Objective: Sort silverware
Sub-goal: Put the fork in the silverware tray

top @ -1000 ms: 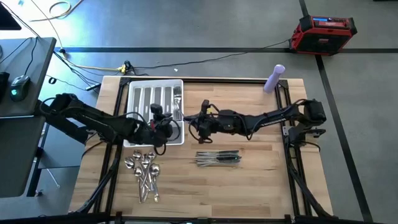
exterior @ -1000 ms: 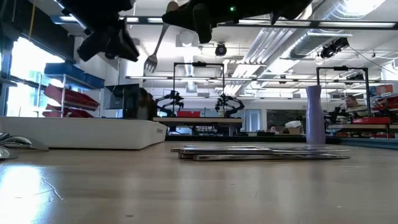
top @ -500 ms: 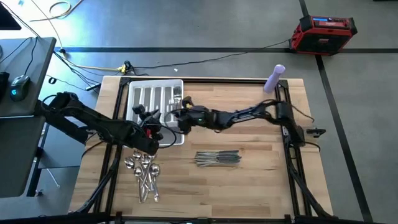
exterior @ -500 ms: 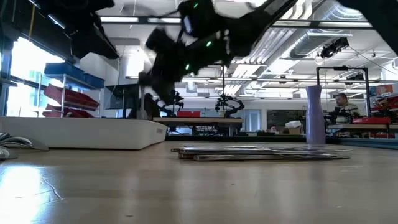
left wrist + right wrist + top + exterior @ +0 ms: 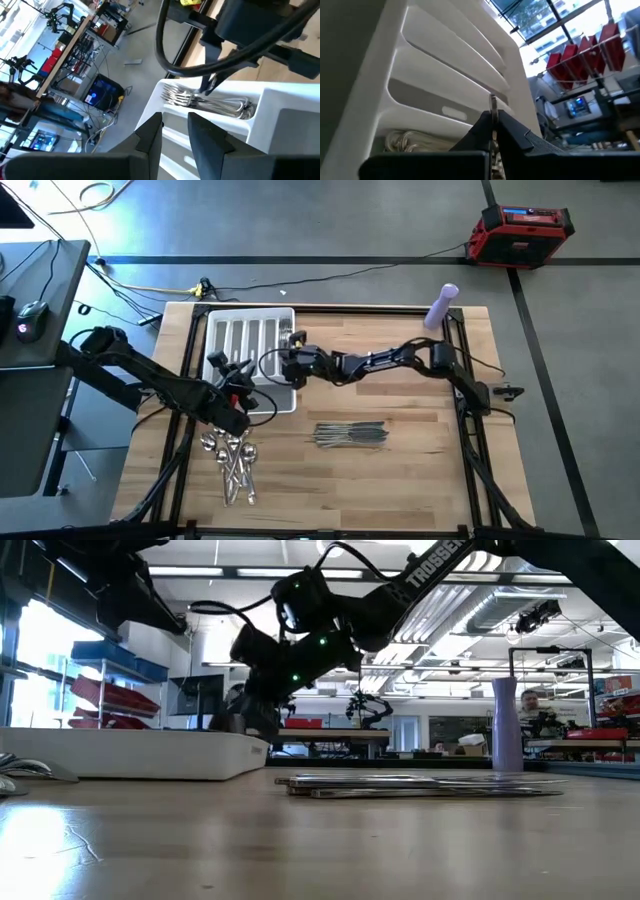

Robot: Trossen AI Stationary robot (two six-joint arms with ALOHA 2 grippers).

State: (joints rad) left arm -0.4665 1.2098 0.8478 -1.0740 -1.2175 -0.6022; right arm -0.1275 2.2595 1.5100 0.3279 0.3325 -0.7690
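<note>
Right gripper (image 5: 290, 363): fingers clamped on a fork (image 5: 492, 106) over tray (image 5: 222, 330) right compartment | Left gripper (image 5: 232, 380): narrow gap, empty, near tray's front edge | Risk: fork snags stacked forks (image 5: 210, 102), lands crooked

Lighting is even and bright from overhead ceiling strips (image 5: 250, 572), which flare white in the low view, with strong daylight glare from windows (image 5: 40, 635) at that side. The near tabletop (image 5: 300, 850) is soft and out of focus there. In both wrist views the white tray (image 5: 435, 75) is washed out, the nearest surfaces blurred.
</note>
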